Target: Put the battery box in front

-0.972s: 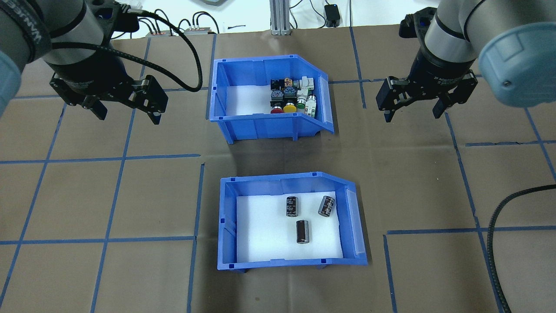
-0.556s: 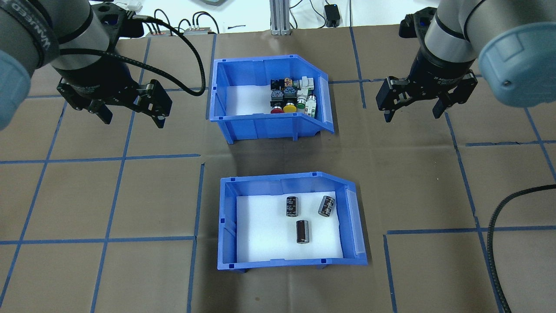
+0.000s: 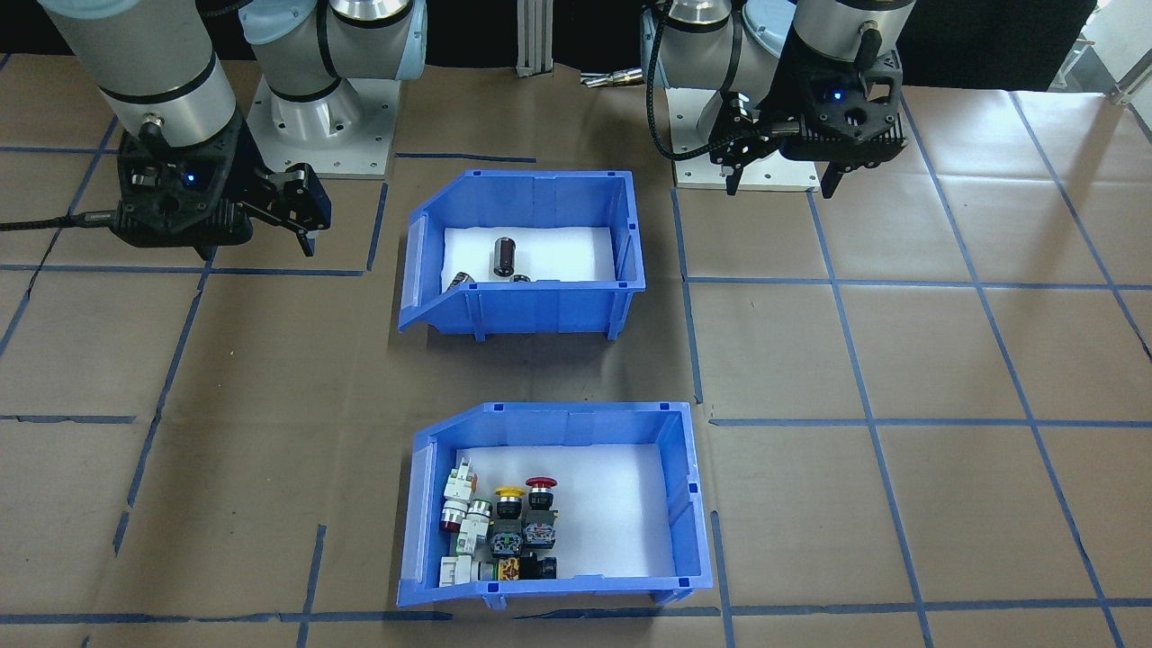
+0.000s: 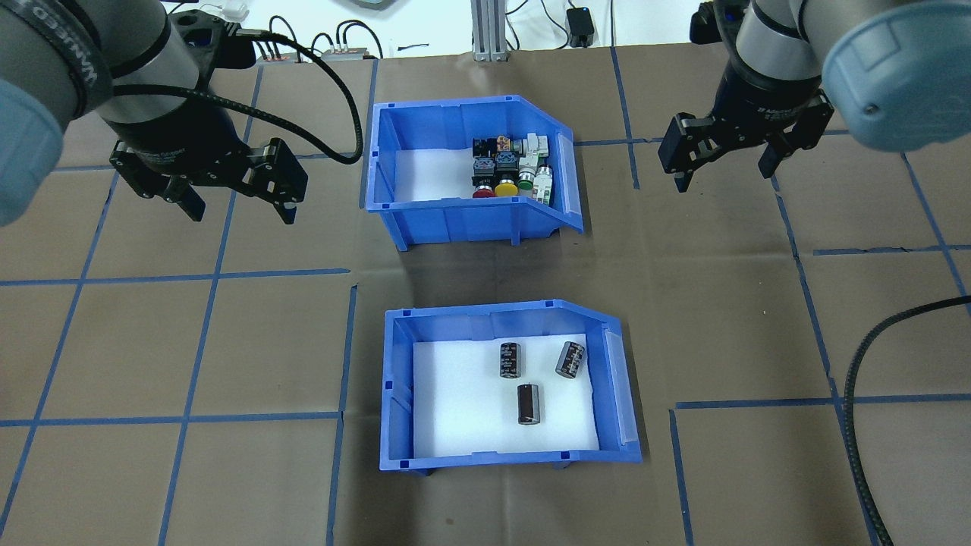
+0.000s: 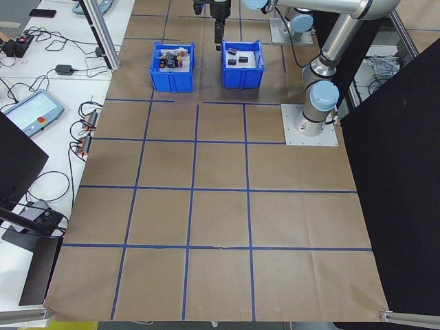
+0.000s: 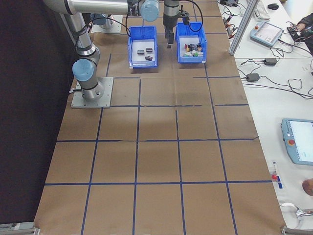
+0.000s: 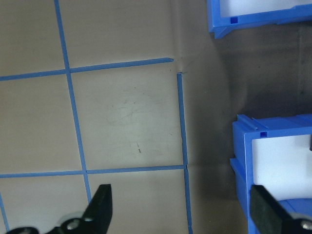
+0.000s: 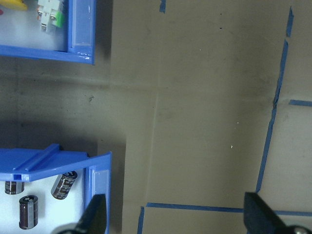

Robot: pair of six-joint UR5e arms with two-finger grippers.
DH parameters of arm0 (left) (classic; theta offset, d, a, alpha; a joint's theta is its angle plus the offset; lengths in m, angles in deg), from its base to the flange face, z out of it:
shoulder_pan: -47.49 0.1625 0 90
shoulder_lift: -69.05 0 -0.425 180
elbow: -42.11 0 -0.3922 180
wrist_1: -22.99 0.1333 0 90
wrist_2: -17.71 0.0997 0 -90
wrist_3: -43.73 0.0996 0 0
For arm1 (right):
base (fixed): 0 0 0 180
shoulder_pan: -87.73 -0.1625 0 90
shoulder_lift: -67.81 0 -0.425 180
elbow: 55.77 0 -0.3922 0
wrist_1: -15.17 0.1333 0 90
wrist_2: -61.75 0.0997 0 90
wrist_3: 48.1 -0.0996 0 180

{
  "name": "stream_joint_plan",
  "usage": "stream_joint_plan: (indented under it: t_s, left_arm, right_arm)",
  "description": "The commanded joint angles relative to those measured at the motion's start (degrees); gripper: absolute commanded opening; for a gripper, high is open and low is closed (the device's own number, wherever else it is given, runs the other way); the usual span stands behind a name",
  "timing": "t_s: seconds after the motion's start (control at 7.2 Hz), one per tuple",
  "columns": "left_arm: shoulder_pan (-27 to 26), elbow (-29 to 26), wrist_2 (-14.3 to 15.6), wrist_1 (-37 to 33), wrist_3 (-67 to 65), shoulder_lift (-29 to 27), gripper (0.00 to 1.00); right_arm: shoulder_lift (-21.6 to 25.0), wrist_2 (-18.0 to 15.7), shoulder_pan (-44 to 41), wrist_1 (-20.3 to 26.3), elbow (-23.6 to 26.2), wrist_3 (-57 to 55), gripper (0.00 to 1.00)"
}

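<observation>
The battery box (image 4: 397, 394) is a blue open-top bin with a white liner, sitting near the robot's base, and three dark cells (image 4: 529, 403) lie loose in it. It also shows in the front-facing view (image 3: 540, 310) and in both wrist views (image 7: 243, 161) (image 8: 100, 168). My left gripper (image 4: 241, 214) hangs open over bare table, to the left of both bins and farther from the base than the battery box. My right gripper (image 4: 721, 178) hangs open to the right of the far bin. Neither touches anything.
A second blue bin (image 4: 387, 152) with colourful push-button switches (image 4: 507, 186) stands farther from the base, in line with the battery box. Brown paper with blue tape lines (image 4: 212, 274) covers the table. A black cable (image 4: 857, 394) curves in at the right edge.
My left gripper has shifted a little right, toward the bins, and nearer the robot's base. My right gripper has drawn slightly away from the robot. Both bins stay put.
</observation>
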State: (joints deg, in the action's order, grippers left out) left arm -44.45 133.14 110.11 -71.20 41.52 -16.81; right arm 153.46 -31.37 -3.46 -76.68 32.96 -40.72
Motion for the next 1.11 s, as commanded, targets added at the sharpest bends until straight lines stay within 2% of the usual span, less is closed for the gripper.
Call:
stream_joint_plan:
  t_s: [0.0,0.42,0.69,0.97]
  left_arm:
    - [-0.08,0.02,-2.57,-0.56,-12.59,-0.45,1.00]
    - [-0.08,0.38,-3.72,-2.68,-25.27,0.16,1.00]
    - [-1.38,4.66,-3.98,-2.94,-48.39,3.13,1.00]
    - [-6.55,10.71,-4.07,-2.85,-69.23,7.09,1.00]
  right_arm:
    - [-7.39,-0.04,-4.76,0.19,-8.00,4.73,1.00]
    - [-17.77,-0.04,-12.94,0.89,-21.10,16.13,1.00]
    - [-22.09,-0.92,-17.52,0.89,-25.16,26.16,1.00]
    - [-26.04,-0.57,-21.38,0.01,-29.12,40.99,1.00]
